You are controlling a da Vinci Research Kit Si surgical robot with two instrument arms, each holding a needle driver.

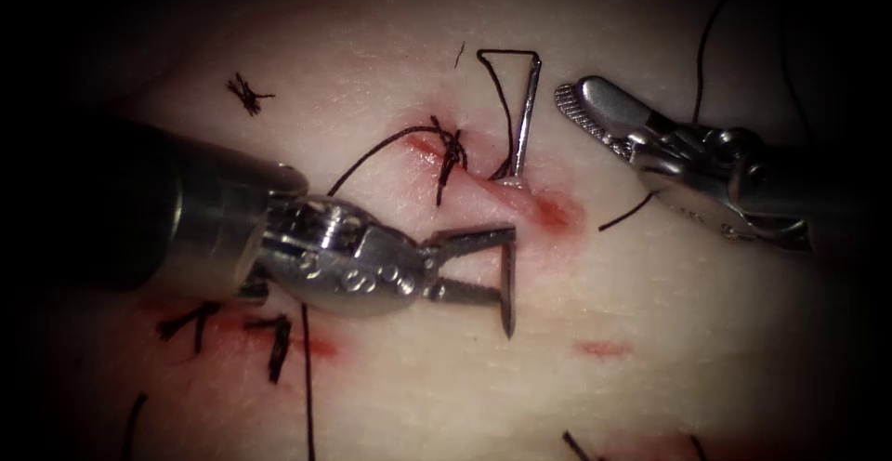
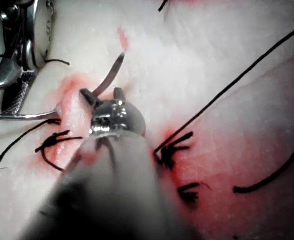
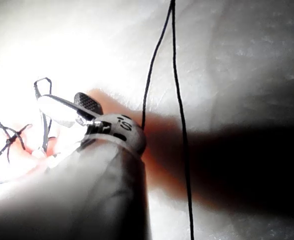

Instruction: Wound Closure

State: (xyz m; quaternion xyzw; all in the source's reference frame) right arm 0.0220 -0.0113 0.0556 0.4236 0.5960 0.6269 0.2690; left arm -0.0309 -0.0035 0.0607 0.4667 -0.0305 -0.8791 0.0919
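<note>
2 tools (image 1: 469, 264) (image 1: 581, 108) are hovering, both open-jawed, gripping nothing; I'm judging the needle (image 1: 523, 126), stiff, slick, buried mid-tissue (image 1: 650, 349), best grasped at its exposed shaft.

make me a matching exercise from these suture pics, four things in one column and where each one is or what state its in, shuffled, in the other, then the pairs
Things
1. left tool
2. right tool
3. needle
4. tied knot

States
A. dark thread bunched on the cut, on the left of the needle's entry
B. jaws open, holding nothing, right of the cut
C. passes through the tissue, both ends showing
D. jaws open around the emerged needle tip

Pairs: 1-D, 2-B, 3-C, 4-A
</note>
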